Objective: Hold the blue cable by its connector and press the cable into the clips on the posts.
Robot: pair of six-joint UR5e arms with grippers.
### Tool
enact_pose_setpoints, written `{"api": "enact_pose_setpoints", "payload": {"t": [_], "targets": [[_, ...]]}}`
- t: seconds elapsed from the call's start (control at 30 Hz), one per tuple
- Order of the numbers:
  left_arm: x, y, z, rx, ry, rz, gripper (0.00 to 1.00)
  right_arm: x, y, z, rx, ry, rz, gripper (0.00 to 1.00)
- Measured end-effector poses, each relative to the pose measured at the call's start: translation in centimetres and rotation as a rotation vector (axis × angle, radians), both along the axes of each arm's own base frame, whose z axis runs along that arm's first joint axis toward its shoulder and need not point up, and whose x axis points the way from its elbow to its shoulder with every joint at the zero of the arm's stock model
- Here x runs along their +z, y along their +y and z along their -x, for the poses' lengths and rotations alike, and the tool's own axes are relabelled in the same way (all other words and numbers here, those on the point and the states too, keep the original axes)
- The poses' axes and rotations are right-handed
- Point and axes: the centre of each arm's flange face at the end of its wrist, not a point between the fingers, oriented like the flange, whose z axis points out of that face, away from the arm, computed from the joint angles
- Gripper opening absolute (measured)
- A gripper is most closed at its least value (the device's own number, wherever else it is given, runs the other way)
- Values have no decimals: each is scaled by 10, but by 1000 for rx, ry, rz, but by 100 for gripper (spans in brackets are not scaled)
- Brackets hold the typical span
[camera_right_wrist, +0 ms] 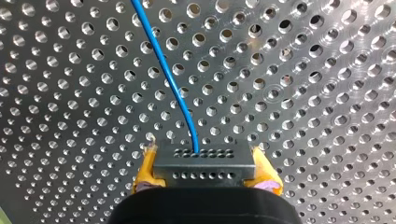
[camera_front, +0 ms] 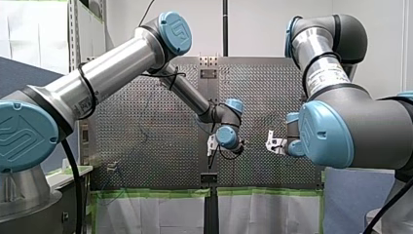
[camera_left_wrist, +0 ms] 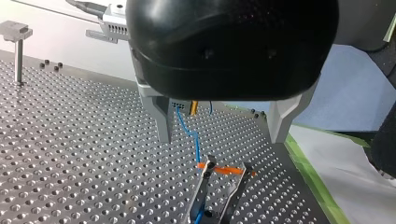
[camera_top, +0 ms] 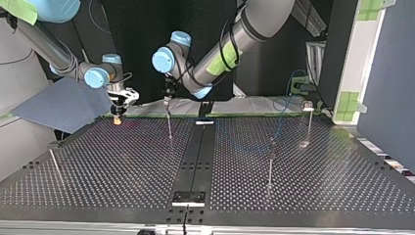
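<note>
Blue cable (camera_right_wrist: pixel 173 88) runs ahead from connector (camera_right_wrist: pixel 201 162) clamped in right hand (camera_right_wrist: pixel 205 169) | left hand (camera_left_wrist: pixel 222 128) apart, hovering over clip (camera_left_wrist: pixel 224 184), nearer it | likely press down next

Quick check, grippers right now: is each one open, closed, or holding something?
Left gripper: open, holding nothing.
Right gripper: closed on the connector of the blue cable.

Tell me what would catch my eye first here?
My left arm and my right arm, both huge, come from the front view's sides over a metal table full of holes. My right gripper pinches a grey connector between yellow pads; a blue cable runs from it.
</note>
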Motion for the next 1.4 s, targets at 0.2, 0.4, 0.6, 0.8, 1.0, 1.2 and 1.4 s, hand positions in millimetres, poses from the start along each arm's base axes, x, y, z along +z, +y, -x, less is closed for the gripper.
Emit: {"api": "enact_pose_setpoints", "payload": {"t": [0.2, 0.4, 0.6, 0.8, 1.0, 1.2, 1.4], "targets": [[0, 1, 2, 22, 8, 5, 100, 0, 0, -1, 3, -3, -1, 0], [-2, 7, 4, 65, 35, 14, 100, 0, 1, -2, 12, -4, -2, 0], [-2, 8, 4, 77, 42, 18, 100, -1, 1, -2, 14, -4, -3, 0], [-2, 8, 5, 77, 43, 17, 100, -1, 2, -3, 17, -4, -4, 0], [-2, 6, 8, 73, 43, 16, 100, -1, 2, -4, 19, -4, -6, 0], [8, 7, 16, 63, 27, 33, 100, -1, 2, -4, 20, -5, -6, 0], [29, 16, 18, 63, -9, 74, 100, -1, 2, -4, 21, -6, -6, 0]]}}
